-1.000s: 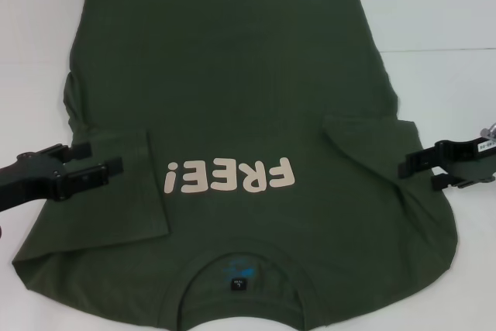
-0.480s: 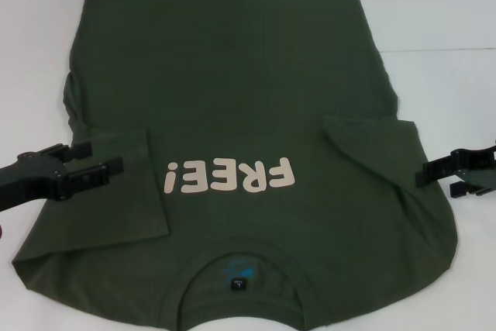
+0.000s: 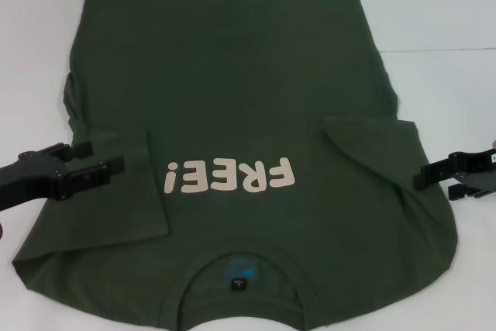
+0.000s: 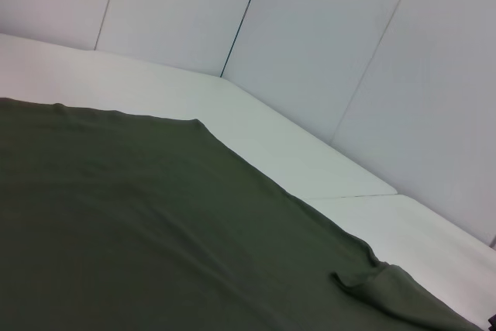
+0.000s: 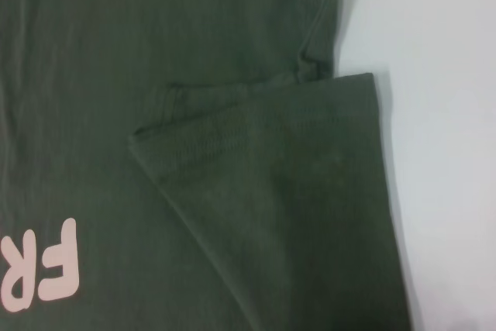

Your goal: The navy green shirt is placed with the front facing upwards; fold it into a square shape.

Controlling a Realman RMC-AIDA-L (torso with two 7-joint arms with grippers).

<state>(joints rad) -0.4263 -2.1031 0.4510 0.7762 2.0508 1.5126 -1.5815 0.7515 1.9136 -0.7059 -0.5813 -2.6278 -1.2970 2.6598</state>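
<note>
Since the dark green shirt (image 3: 232, 114) lies front-up and spread over the white table (image 3: 442, 13), collar nearest the robot and hem at the far side, we treat it as the whole job. Cream "FREE!" print (image 3: 231, 176) sits mid-chest; the dark neck label (image 3: 238, 282) shows inside the ribbed collar. Both sleeves are already turned in over the body: the left sleeve (image 3: 128, 184) lies flat, the right sleeve (image 5: 271, 160) folded on a diagonal with its hem edge showing.

Handling, as we judge it: light, limp cotton, no stiffness, not fragile. It will drape and drag on the table, and the folded sleeves may slip open if a side is lifted fast. Best holds look like the side edges at shoulder level and near the hem, pinching both layers where a sleeve overlaps.

Left gripper (image 3: 93, 163) sits over the shirt's left edge beside the folded sleeve, fingers parted with nothing visibly between them. Right gripper (image 3: 432, 178) hangs at the right edge, fingers likewise apart, no cloth in them that we can see. The left wrist view shows cloth, bare table and white wall panels beyond.

Containers: none in view. Nothing to note on contents.
</note>
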